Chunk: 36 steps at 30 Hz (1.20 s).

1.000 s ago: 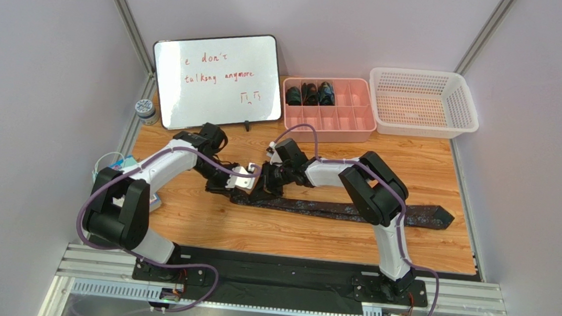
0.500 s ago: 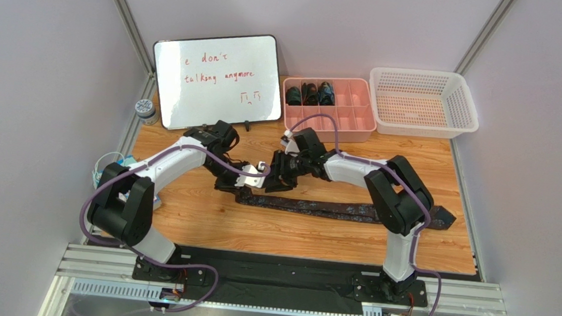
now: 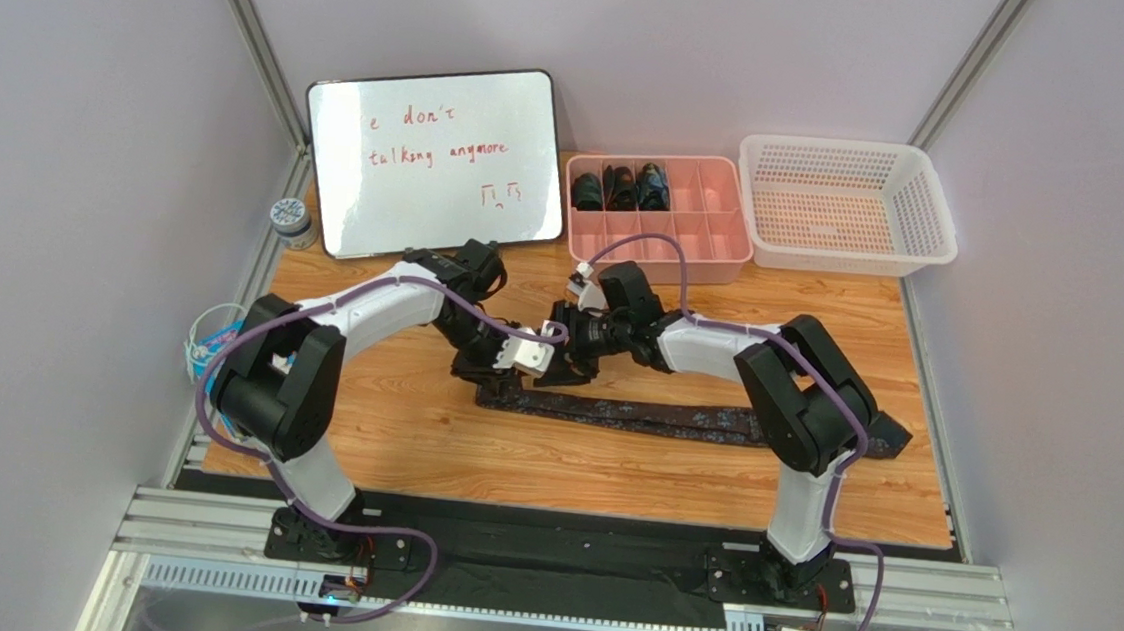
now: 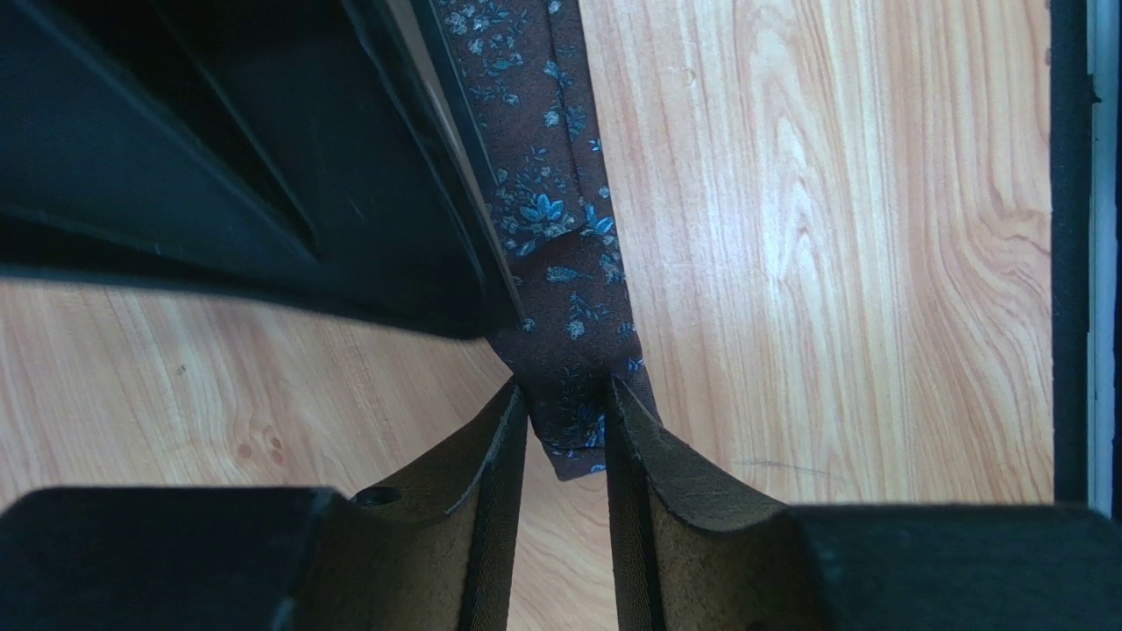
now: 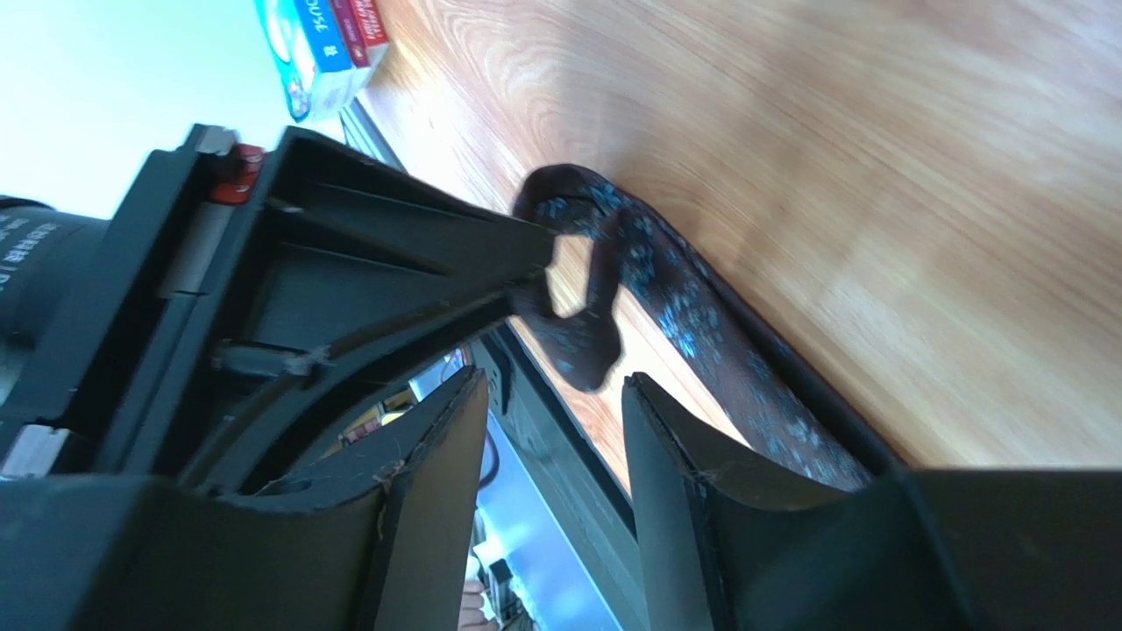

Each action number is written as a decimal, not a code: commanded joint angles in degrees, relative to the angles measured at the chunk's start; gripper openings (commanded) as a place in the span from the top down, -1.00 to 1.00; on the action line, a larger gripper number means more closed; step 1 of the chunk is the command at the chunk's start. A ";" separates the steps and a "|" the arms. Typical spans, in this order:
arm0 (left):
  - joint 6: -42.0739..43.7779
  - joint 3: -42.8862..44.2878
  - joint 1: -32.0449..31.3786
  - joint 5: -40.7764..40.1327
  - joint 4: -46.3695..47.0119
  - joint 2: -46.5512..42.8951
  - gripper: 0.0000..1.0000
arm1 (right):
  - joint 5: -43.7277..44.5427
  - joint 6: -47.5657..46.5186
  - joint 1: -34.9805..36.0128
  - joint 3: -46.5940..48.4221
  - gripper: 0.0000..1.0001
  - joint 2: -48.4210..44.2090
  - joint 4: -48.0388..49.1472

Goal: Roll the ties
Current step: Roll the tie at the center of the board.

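Note:
A dark tie with small blue flowers lies stretched along the wooden table, wide end to the right. Its narrow end sits between the tips of my left gripper, which is shut on it. In the right wrist view the tie's end curls up into a small loop by the left gripper's fingertips. My right gripper hangs just beside that loop, open, nothing between its fingers. From above, the left gripper and the right gripper meet over the narrow end. Three rolled ties sit in the pink organizer's back row.
The pink organizer and a white basket stand at the back, a whiteboard leans at the back left. A small jar and a blue box are at the left edge.
My right gripper has opened and let go of the tie's end. Both grippers moved right, and the tie's narrow end came along with them.

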 commanded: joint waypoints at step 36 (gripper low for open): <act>-0.72 0.35 2.66 -0.39 0.62 -1.32 -0.26 | 5.78 -7.87 1.49 3.45 1.00 3.33 -8.27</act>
